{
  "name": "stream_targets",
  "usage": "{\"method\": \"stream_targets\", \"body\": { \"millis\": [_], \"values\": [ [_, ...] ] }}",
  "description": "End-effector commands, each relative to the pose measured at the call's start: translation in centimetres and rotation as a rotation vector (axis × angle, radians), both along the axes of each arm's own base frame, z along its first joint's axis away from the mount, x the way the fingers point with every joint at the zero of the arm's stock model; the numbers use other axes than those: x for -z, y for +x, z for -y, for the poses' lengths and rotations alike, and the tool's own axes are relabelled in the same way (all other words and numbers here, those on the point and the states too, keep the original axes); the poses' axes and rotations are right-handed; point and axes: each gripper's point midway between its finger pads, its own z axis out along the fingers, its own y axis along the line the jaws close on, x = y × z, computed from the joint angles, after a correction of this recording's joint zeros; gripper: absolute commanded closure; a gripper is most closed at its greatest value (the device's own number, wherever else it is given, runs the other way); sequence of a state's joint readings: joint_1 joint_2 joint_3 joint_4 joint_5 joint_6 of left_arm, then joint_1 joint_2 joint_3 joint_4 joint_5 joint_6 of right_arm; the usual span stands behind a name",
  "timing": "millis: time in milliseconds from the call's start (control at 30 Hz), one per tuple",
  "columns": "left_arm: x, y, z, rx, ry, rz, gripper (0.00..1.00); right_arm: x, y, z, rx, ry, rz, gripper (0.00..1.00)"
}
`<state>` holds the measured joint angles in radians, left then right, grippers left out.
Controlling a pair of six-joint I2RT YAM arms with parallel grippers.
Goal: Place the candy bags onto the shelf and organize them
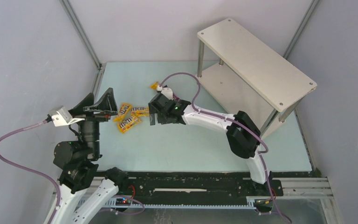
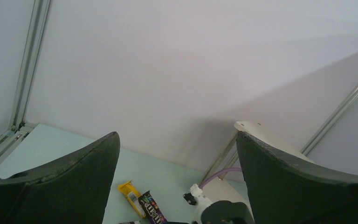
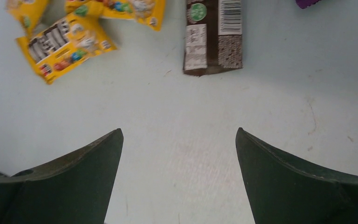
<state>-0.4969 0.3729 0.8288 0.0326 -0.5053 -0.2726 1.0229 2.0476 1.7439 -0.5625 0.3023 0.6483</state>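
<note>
The white two-tier shelf [image 1: 256, 60] stands at the far right; both boards look bare. The candy bags lie on the pale green table [image 1: 191, 144], left of centre: yellow ones [image 1: 124, 112], [image 1: 129, 125], a dark brown one [image 1: 140, 111] and a yellow one [image 1: 155, 85] further back. My right gripper [image 1: 153, 116] is open and empty, low over the table just near of the brown bag [image 3: 213, 39] and a yellow bag [image 3: 65, 42]; a purple corner [image 3: 310, 3] shows at the top right. My left gripper [image 1: 97, 99] is open and empty, raised at the left.
The left wrist view shows a yellow bag [image 2: 131, 198] beside a dark purple bag [image 2: 151, 209], the right arm's wrist [image 2: 223, 212] and the shelf's corner [image 2: 254, 128]. Grey walls with metal corner posts [image 1: 81, 32] enclose the table. A black rail [image 1: 191, 184] runs along the near edge.
</note>
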Motion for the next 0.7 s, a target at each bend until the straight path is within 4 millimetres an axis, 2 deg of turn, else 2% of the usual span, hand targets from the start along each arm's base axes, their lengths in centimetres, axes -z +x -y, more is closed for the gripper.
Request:
{"method": "stream_targets", "body": {
  "millis": [0, 100, 233, 667],
  "values": [
    [-1.0, -0.7, -0.5, -0.004, -0.027, 0.028, 0.0, 0.0, 3.2, -1.6, 0.024, 0.143, -0.058, 0.01],
    [-1.2, -0.8, -0.3, 0.008, -0.024, 0.034, 0.0, 2.2, 5.0, -0.9, 0.04, 0.106, -0.083, 0.01],
    [-1.4, -1.0, -0.2, 0.023, -0.028, 0.044, 0.0, 3.9, 6.3, -0.7, 0.021, 0.033, -0.099, 0.01],
    [-1.6, -1.1, 0.4, 0.055, -0.029, 0.051, 0.0, 7.6, 8.3, -1.2, -0.008, -0.141, -0.078, 0.07]
  ]
}}
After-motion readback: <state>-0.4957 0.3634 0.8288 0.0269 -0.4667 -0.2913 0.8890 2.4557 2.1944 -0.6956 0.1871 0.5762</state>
